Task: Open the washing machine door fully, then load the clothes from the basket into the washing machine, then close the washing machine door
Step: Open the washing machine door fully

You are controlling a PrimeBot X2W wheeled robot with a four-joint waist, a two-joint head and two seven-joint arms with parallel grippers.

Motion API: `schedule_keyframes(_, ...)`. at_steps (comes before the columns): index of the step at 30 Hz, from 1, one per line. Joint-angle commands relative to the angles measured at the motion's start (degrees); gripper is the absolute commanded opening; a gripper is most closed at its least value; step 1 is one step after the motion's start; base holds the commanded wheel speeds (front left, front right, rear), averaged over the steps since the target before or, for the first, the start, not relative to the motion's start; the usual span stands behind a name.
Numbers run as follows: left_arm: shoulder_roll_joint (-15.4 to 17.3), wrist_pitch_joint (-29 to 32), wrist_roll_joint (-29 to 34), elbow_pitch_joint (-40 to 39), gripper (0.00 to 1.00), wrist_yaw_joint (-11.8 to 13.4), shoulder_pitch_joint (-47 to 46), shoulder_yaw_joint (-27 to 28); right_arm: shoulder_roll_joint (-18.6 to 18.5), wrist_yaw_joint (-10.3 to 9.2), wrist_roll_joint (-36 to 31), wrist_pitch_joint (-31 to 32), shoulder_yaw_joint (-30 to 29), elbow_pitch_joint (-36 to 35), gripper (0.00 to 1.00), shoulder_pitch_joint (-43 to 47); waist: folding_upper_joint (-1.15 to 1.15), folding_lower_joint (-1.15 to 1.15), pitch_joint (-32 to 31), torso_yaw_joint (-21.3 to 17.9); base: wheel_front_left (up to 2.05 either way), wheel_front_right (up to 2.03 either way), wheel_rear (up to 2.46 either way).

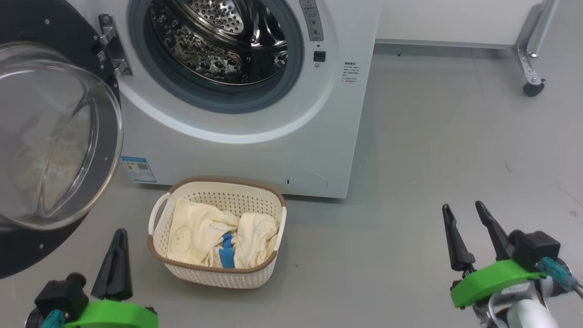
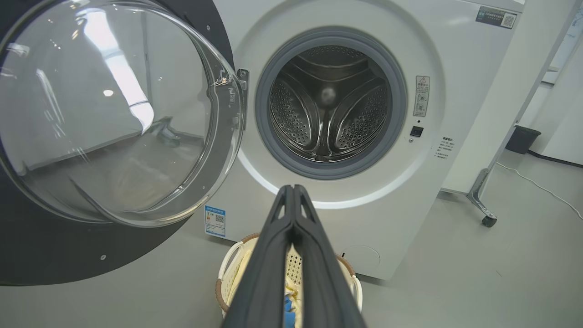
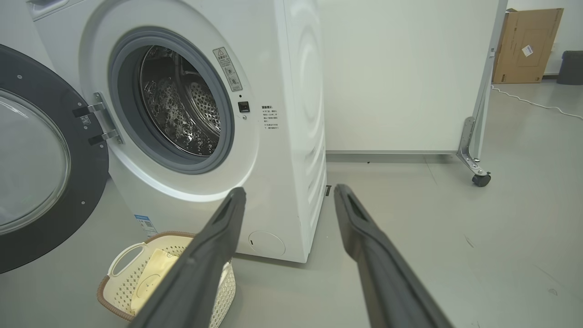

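Observation:
The white washing machine (image 1: 255, 150) stands ahead with its steel drum bare. Its door (image 1: 50, 136), black-rimmed with a bulging glass window, is swung wide open to the left. In front of the machine on the floor sits the cream basket (image 1: 217, 275), holding the pale yellow clothes (image 1: 205, 228) with a blue patch. My left gripper (image 1: 119, 232) is shut with nothing in it, low at the left of the basket. My right gripper (image 1: 462, 209) stands open and empty, far to the right of the basket. In the left wrist view the shut gripper (image 2: 294, 187) points at the machine (image 2: 364, 218) above the basket (image 2: 227, 269).
A wheeled white partition leg with a caster (image 1: 532, 86) stands at the far right behind the machine. Grey floor (image 1: 432, 159) spreads right of the washer. A cardboard box (image 3: 524, 45) and a dark bin (image 3: 571, 66) sit far back.

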Motion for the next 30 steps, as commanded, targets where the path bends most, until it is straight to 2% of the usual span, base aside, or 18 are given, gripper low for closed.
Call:
schedule_keyframes(1, 0.43, -0.70, 0.43, -2.35, 0.00, 0.37, -1.46, 1.63, -0.07, 0.00, 0.33, -0.54, 1.40, -2.31, 1.00, -1.19, 0.00, 0.01, -0.32, -0.80, 0.00, 0.00, 0.00)
schedule_keyframes(12, -0.31, -1.63, -2.05, -2.29, 0.02, -0.81, -1.02, -0.64, 0.03, 0.00, 0.17, -0.54, 2.02, -3.08, 1.00, -0.87, 0.00, 0.01, -0.08, -3.11, 0.00, 0.00, 0.00)
schedule_keyframes(13, -0.27, -1.67, -2.24, -2.25, 0.35, -0.88, -0.99, -0.70, 0.04, 0.00, 0.18, -0.54, 2.10, -3.07, 1.00, -0.92, 0.00, 0.01, -0.01, -3.29, 0.00, 0.00, 0.00)
schedule_keyframes(14, -0.27, -1.71, -2.38, -2.11, 0.85, -0.93, -0.92, -0.76, 0.04, 0.00, 0.19, -0.54, 2.15, -3.05, 1.00, -0.99, 0.00, 0.01, 0.05, -3.44, 0.00, 0.00, 0.00)
schedule_keyframes(15, -0.31, -1.74, -2.56, -1.98, 1.00, -0.98, -0.87, -0.77, 0.05, 0.00, 0.20, -0.54, 2.17, -3.05, 1.00, -1.08, 0.00, 0.01, 0.11, -3.58, 0.00, 0.00, 0.00)
schedule_keyframes(23, -0.22, -1.85, -3.94, -1.31, 1.00, -1.26, -1.15, -0.67, 0.06, 0.00, 0.28, -0.54, 2.16, -2.96, 1.00, -1.50, 0.00, 0.01, 0.53, -4.11, 0.00, 0.00, 0.00)
schedule_keyframes(30, 0.16, -1.87, -2.31, -1.96, 1.00, -1.43, -0.98, -1.50, 0.06, 0.00, 0.00, -0.54, 1.93, -2.82, 1.00, -1.61, 0.00, 0.01, 0.83, -4.12, 0.00, 0.00, 0.00)
